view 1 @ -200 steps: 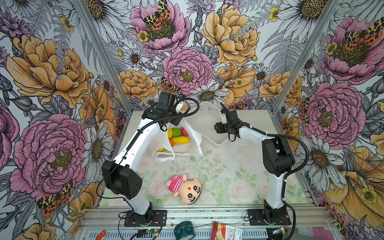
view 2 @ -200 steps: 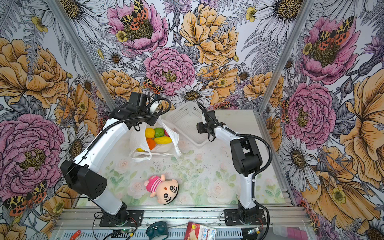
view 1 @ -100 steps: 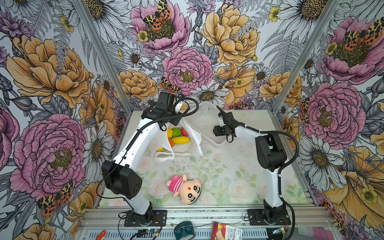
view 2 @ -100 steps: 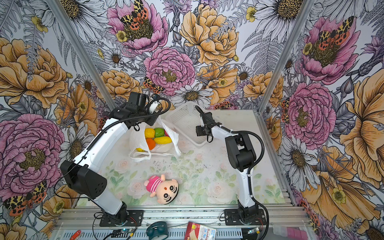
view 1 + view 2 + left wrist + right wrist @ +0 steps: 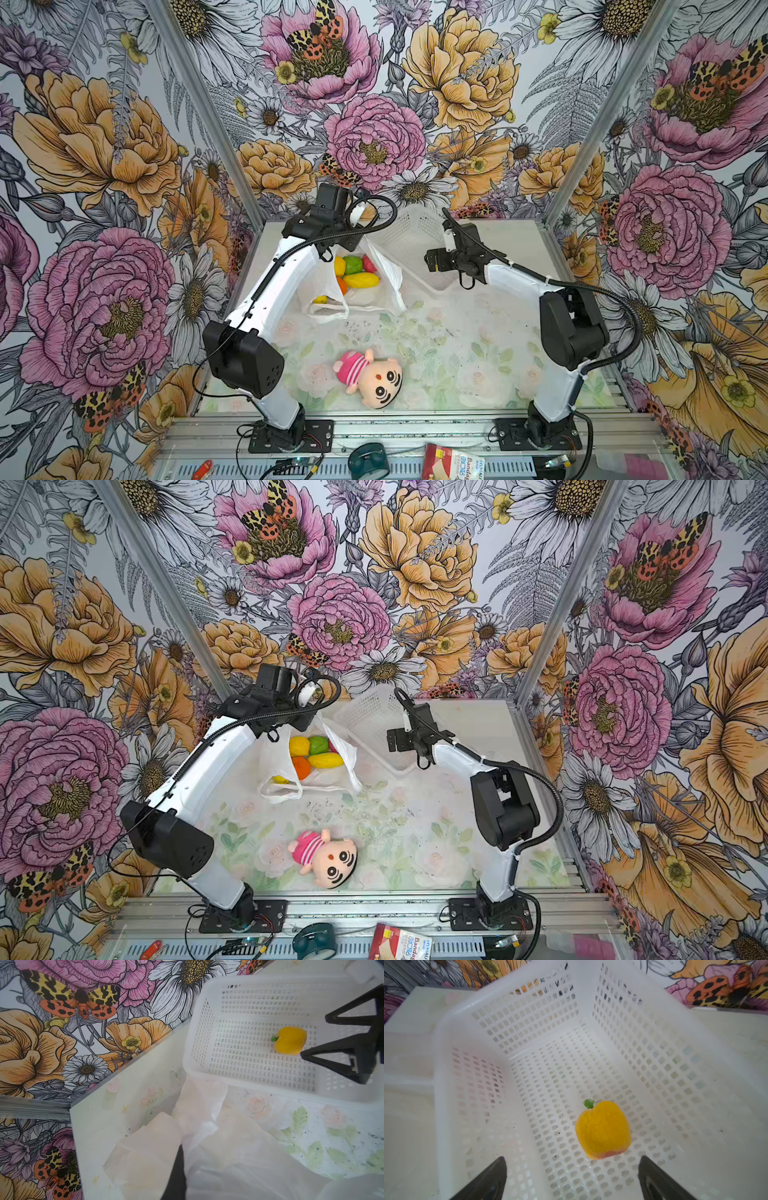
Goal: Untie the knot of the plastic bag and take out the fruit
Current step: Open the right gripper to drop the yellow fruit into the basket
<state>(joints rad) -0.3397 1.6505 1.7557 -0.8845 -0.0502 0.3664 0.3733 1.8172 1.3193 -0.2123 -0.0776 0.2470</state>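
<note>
white perforated basket [image 5: 529, 1012], yellow fruit [image 5: 602, 1130], pink-striped doll [image 5: 368, 376]

The place is a robot test cell in a lab, not a home. Flower-printed panels [image 5: 374, 124] set between aluminium posts [image 5: 203, 108] wall in a small bench [image 5: 457, 361]. The left arm [image 5: 278, 286] and right arm [image 5: 515, 278] are bolted to a metal rail [image 5: 415, 428] at its front. Black cables [image 5: 631, 328] trail there, beside a tape roll [image 5: 368, 461].

White basket [image 5: 417, 232] as you saw it at the back of the table [image 5: 478, 353], beside the floral wall [image 5: 374, 137]. Your doll [image 5: 370, 376] lay face up near the front edge. Beyond the rail lay a teal roll [image 5: 368, 457], a box [image 5: 453, 462] and a red-handled tool [image 5: 203, 470].
</note>
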